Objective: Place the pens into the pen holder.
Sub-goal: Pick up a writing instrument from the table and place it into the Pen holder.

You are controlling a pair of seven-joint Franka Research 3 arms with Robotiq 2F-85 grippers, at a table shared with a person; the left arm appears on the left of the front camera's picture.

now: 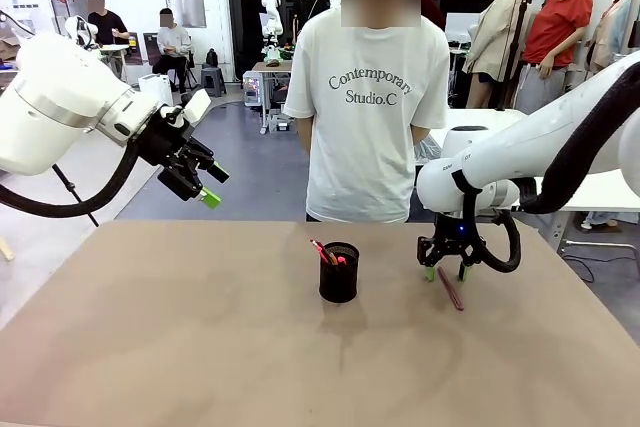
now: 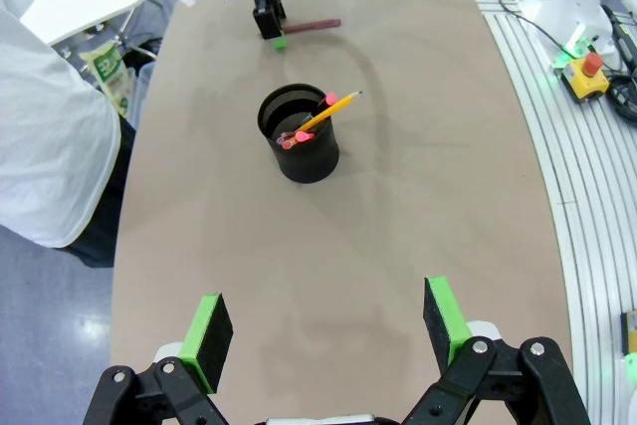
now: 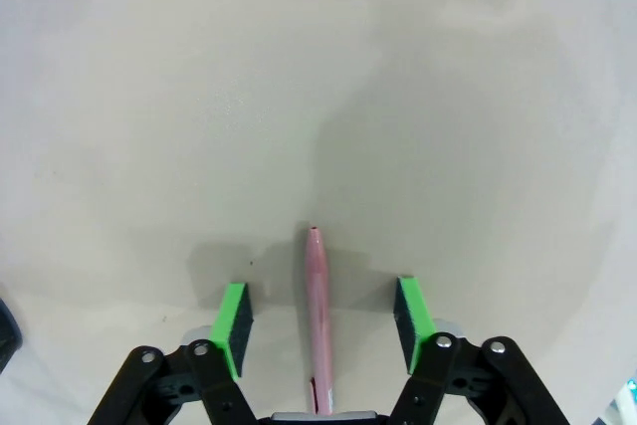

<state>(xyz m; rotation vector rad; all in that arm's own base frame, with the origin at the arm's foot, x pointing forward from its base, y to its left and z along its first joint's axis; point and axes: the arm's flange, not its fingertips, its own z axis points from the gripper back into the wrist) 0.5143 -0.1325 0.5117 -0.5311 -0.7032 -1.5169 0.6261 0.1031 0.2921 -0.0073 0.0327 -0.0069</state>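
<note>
Bright, even overhead light in all three views; the table (image 1: 200, 347) reads evenly lit with no harsh glare, though it washes out to pale grey in the right wrist view. Shadows are soft: a faint one beside the pen holder (image 2: 300, 132), and broad diffuse ones around the reddish-brown pen (image 3: 317, 330) between the green pads (image 3: 234, 325). Both wrist views show wide-angle bending at the edges, the floor rails (image 2: 587, 196) curving, and the front view is sharp on the table, softer in the far room.
</note>
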